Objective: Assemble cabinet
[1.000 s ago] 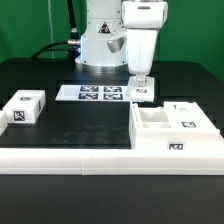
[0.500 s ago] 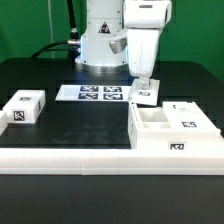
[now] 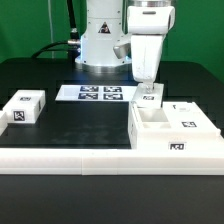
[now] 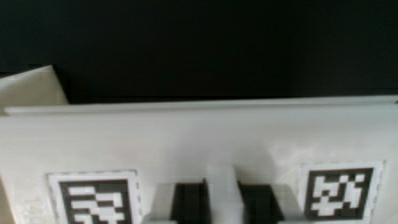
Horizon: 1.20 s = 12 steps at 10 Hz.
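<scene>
The cabinet, a large white box with tags and open compartments on top, stands at the exterior view's right. My gripper hangs just above its far left corner, shut on a small white tagged panel. In the wrist view the panel fills the lower part of the picture with a tag at each side. My gripper has its two dark fingers close together on a thin white rib of it.
A small white tagged block sits at the exterior view's left. The marker board lies in front of the robot base. A long white rail runs along the front. Another white piece lies on the cabinet's far right.
My gripper has carried the panel toward the exterior view's right and slightly lower, from beside the marker board to over the cabinet's far left corner.
</scene>
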Each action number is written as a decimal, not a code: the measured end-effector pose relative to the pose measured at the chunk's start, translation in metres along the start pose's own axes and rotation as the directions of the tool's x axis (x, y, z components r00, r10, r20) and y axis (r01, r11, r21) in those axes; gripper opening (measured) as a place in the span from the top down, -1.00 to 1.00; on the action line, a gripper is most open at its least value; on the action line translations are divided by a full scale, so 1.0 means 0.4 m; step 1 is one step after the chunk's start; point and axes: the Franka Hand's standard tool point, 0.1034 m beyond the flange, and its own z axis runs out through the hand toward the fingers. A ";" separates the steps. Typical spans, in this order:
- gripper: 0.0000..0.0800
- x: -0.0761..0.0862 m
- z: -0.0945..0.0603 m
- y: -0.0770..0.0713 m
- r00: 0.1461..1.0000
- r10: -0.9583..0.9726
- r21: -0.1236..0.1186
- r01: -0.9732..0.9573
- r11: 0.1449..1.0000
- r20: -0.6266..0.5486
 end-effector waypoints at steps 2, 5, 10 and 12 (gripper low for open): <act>0.82 0.004 -0.005 0.018 1.000 -0.005 -0.002 0.005 1.000 -0.001; 0.82 0.011 -0.008 0.036 0.999 -0.033 -0.009 0.033 0.999 -0.005; 0.82 -0.006 0.005 0.058 0.984 -0.177 -0.028 0.176 0.984 -0.016; 0.82 0.000 0.003 0.071 0.983 -0.183 -0.043 0.182 0.982 -0.018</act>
